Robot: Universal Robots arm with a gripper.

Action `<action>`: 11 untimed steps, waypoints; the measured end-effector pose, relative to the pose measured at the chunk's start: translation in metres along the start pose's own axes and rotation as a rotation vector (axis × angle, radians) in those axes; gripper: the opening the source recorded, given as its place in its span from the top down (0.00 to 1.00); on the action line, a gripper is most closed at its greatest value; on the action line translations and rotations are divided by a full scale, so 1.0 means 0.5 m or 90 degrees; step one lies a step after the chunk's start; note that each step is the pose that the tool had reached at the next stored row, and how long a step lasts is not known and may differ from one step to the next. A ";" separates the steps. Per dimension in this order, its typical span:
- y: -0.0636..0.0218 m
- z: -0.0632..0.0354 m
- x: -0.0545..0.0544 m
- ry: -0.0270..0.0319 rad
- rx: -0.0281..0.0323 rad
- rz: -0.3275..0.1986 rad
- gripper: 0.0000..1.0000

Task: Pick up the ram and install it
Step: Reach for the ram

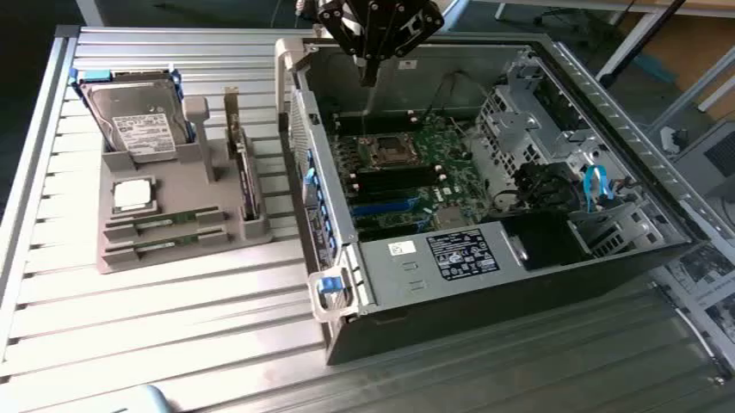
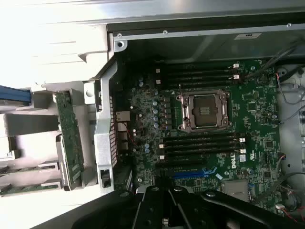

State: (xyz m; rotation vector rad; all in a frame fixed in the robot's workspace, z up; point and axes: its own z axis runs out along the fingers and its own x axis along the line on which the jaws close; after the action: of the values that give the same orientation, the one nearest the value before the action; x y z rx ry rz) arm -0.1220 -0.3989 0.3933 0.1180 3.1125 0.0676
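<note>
We see the ram [image 1: 161,222] and its twin [image 1: 163,244], thin green strips, standing on edge in slots at the near end of a grey moulded holder [image 1: 115,258]. The holder sits on the ribbed metal bench [image 1: 172,327], at the exterior view's left. The black gripper [image 1: 367,79] points straight down over the far side of the open steel computer case [image 1: 397,275], above the green motherboard [image 1: 442,168] and well apart from both sticks. Its jaws are shut.

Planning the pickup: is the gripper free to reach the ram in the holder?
Likely yes: both ram sticks stand uncovered in the gray holder, nothing above them; the gripper hangs over the open case.
</note>
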 end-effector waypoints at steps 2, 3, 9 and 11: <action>0.000 0.000 0.000 0.0000 0.0000 0.000 0.89; 0.000 0.000 0.000 0.0000 0.0000 0.000 0.89; -0.001 0.000 0.006 0.0000 0.0000 0.000 0.89; -0.001 0.000 0.008 0.0000 0.0001 0.000 0.89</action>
State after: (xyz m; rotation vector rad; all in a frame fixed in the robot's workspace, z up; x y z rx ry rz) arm -0.1261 -0.3989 0.3933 0.1180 3.1125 0.0675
